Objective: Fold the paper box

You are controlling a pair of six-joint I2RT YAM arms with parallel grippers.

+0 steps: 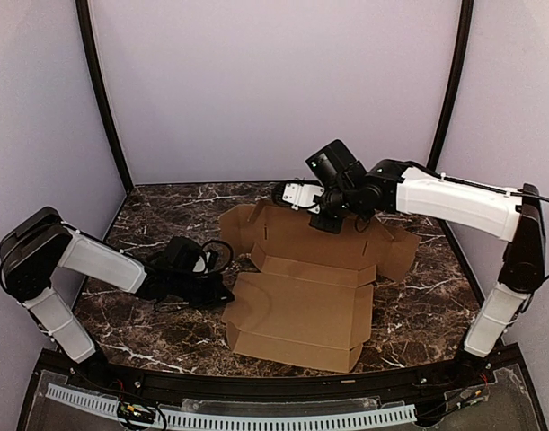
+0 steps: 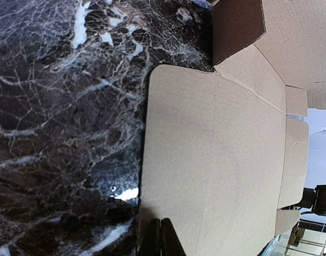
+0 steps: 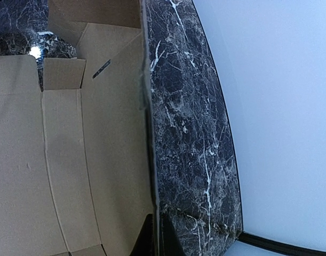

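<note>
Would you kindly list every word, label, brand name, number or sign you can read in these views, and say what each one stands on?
No text can be read in any view.
The paper box is plain brown cardboard with no print.
The table top shows only white marble veining.
The small circuit board at the near edge is too small to read.

No readable text or number shows on the paper box (image 1: 301, 310).
</note>
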